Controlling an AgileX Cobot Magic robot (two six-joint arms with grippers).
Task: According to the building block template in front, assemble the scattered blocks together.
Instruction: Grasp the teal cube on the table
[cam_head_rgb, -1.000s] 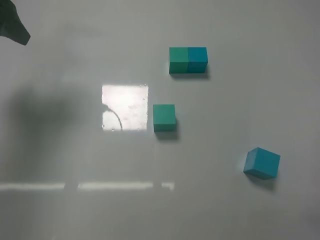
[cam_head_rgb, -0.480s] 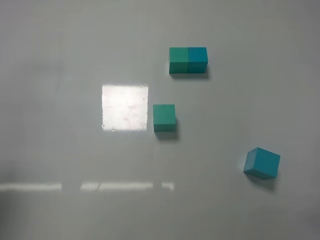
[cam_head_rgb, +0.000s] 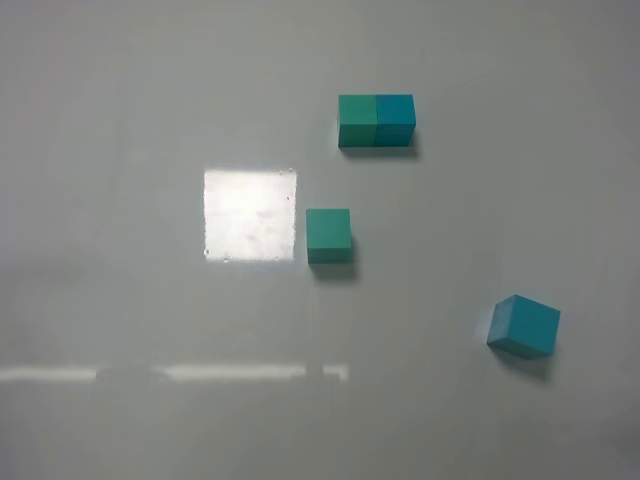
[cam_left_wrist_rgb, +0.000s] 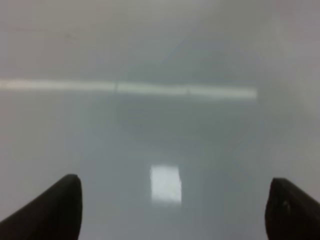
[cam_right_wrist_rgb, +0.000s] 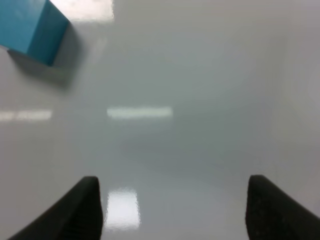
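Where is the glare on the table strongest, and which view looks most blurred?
Exterior high view: sharp, with a bright square of glare on the table left of the loose green cube; soft shadows by each cube. Left wrist view: hazy and out of focus. Right wrist view: slightly soft, yet the blue cube is clear.

The left gripper (cam_left_wrist_rgb: 174, 210) and the right gripper (cam_right_wrist_rgb: 174, 207) both hold their dark fingers spread wide apart, only the tips showing.

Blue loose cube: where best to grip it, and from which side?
Likely from above, across two opposite side faces of the blue cube, with the right gripper. It sits rotated on the table, so the jaws should turn to match its faces.
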